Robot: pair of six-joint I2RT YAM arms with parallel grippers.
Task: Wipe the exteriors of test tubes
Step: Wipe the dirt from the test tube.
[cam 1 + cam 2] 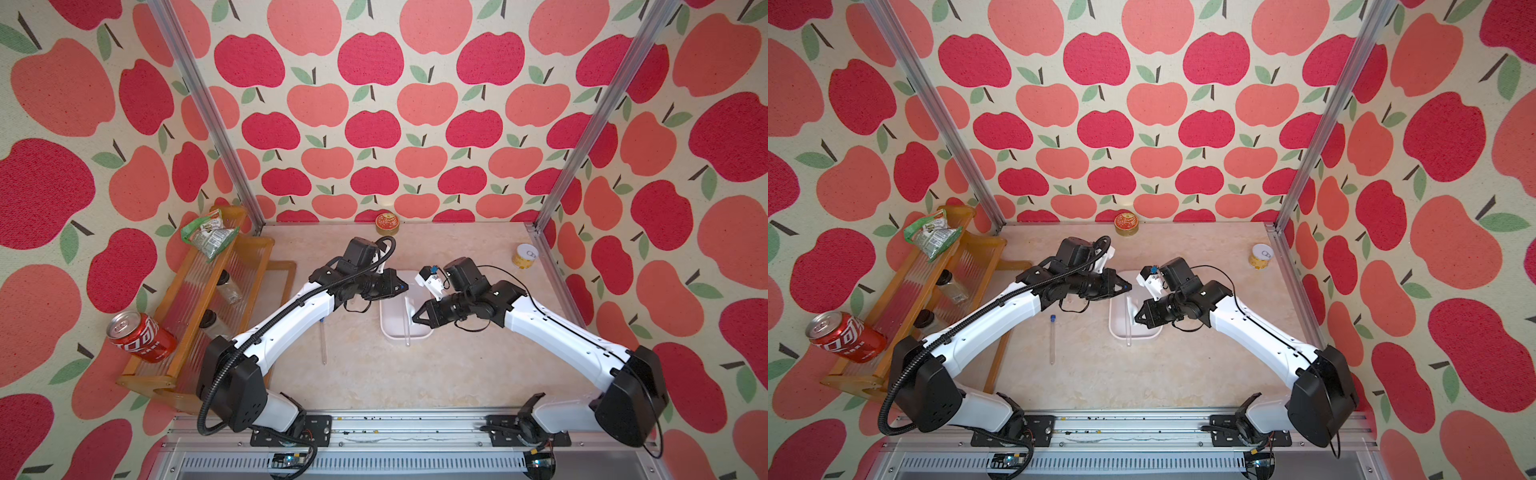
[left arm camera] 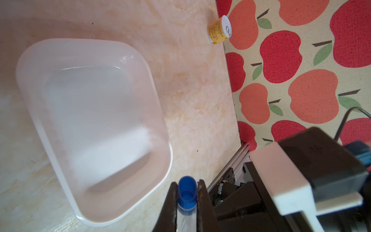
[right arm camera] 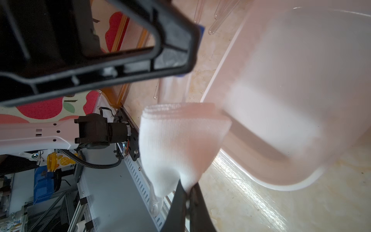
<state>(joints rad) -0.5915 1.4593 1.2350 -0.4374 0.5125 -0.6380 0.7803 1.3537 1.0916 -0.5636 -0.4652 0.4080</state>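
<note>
We have one test tube in hand with the cloth on it, so we judge the wiping to be in its early part. The left gripper clamps this tube just below its blue cap, jaws narrowed onto the glass. The clear body runs out above the white tray toward the tray's front rim. Further along the same tube, the white cloth is folded around the glass. The right gripper is pinched tight on that cloth, close to the left gripper over the tray. In the right wrist view the tube's rounded tip pokes out past the cloth's edge.

As far as we can see, the tray holds no tubes; the left wrist view shows only a blurred white patch inside it. Another capped tube lies flat on the tabletop, near the tray on the left arm's side. The rounded ends of a few more tubes show on the tabletop just beyond the tray's rim in the right wrist view. We cannot tell which of those, if any, are already wiped. By our reading, this tube's wipe has yet to be finished and most of the others remain to be done.
</note>
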